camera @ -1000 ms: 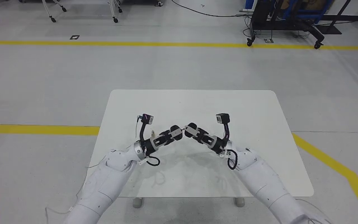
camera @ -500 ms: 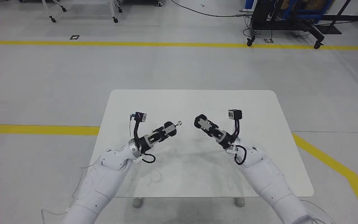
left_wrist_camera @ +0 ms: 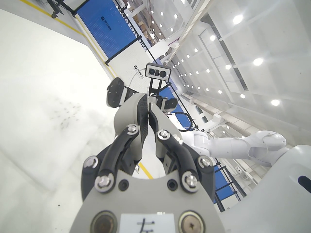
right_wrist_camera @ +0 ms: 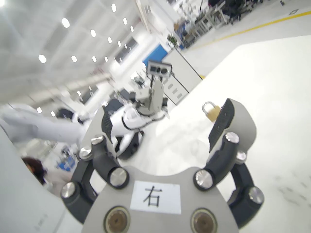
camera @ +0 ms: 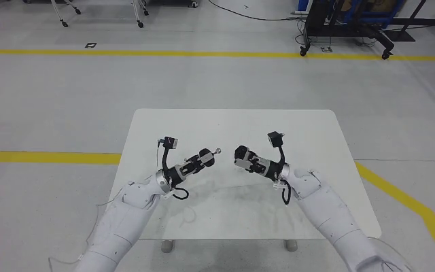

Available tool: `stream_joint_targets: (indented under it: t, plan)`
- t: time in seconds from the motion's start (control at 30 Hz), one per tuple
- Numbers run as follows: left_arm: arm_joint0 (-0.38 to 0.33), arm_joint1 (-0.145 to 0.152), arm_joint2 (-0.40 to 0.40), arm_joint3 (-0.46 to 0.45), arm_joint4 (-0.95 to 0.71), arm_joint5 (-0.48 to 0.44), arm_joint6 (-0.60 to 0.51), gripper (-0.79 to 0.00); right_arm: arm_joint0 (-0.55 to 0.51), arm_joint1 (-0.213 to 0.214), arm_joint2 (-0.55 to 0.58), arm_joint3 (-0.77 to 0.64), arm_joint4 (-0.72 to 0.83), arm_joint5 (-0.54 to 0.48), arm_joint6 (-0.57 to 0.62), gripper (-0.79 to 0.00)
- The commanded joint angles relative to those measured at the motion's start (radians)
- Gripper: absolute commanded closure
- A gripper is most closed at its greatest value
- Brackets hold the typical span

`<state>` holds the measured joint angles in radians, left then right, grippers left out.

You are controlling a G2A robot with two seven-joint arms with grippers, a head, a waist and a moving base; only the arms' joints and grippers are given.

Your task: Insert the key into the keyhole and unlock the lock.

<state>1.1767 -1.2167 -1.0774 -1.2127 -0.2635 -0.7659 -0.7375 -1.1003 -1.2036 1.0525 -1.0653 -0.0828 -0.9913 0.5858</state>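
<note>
- The left gripper (left_wrist_camera: 148, 112) points out over the white table (left_wrist_camera: 36, 78), its pads pinched on a thin key (left_wrist_camera: 147, 97).
- The right gripper (left_wrist_camera: 143, 99) faces it just beyond, fingers (left_wrist_camera: 114, 95) spread apart.

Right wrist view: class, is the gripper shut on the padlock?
No, the right gripper stands wide open, and the padlock shows beyond one fingertip, not gripped.

Padlock (right_wrist_camera: 211, 112): one. Claws: two, left claw (left_wrist_camera: 148, 103), right claw (right_wrist_camera: 166, 115). Table (camera: 306, 129): one.
</note>
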Motion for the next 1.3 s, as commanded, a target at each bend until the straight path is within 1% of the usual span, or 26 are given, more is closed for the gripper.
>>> stream_joint_targets:
  t: [0.0,0.13,0.17,0.3,0.47,0.5,0.53,0.57,0.6,0.63,0.8,0.87,1.13,1.27]
  plan:
    - [-0.001,0.006,-0.003,-0.01,0.007,-0.001,-0.05,0.0,0.018,0.02,0.029,0.003,-0.05,-0.013,0.087,-0.785]
    - [-0.003,0.011,0.011,-0.027,0.039,-0.008,-0.112,0.0,0.009,0.05,0.055,-0.063,0.021,-0.021,0.222,-0.785]
    - [-0.006,0.011,0.022,-0.033,0.03,-0.011,-0.143,0.0,0.0,0.062,0.045,-0.1,0.03,-0.012,0.231,-0.785]
    - [-0.021,0.012,0.051,-0.031,0.005,-0.022,-0.227,0.0,-0.017,0.102,0.003,-0.159,0.104,0.005,0.248,-0.785]
    - [-0.034,0.013,0.065,-0.018,0.014,-0.033,-0.241,0.0,-0.005,0.141,-0.07,-0.184,0.221,0.017,0.261,-0.785]
    - [-0.036,0.013,0.067,-0.016,0.016,-0.035,-0.239,0.0,0.001,0.148,-0.083,-0.183,0.231,0.02,0.263,-0.622]
    - [-0.036,0.013,0.068,-0.015,0.017,-0.036,-0.237,0.0,0.008,0.155,-0.097,-0.183,0.242,0.023,0.266,-0.366]
    - [-0.037,0.013,0.07,-0.014,0.017,-0.036,-0.236,0.0,0.015,0.161,-0.112,-0.183,0.25,0.028,0.271,-0.286]
    - [-0.037,0.014,0.07,-0.012,0.015,-0.035,-0.231,0.0,0.022,0.167,-0.127,-0.183,0.257,0.033,0.277,-0.228]
    - [-0.038,0.014,0.071,-0.011,0.015,-0.032,-0.228,0.0,0.029,0.173,-0.141,-0.182,0.266,0.037,0.28,-0.209]
    - [-0.042,0.015,0.08,-0.013,0.028,-0.028,-0.224,0.0,0.062,0.194,-0.199,-0.171,0.318,0.052,0.295,-0.191]
    - [-0.043,0.015,0.084,-0.013,0.033,-0.028,-0.222,0.0,0.074,0.201,-0.221,-0.167,0.333,0.052,0.295,-0.163]
    - [-0.047,0.018,0.093,-0.015,0.05,-0.036,-0.213,0.0,0.112,0.223,-0.301,-0.15,0.388,0.033,0.276,-0.172]
    - [-0.05,0.019,0.101,-0.016,0.061,-0.035,-0.211,0.0,0.134,0.23,-0.336,-0.135,0.398,0.028,0.271,-0.123]
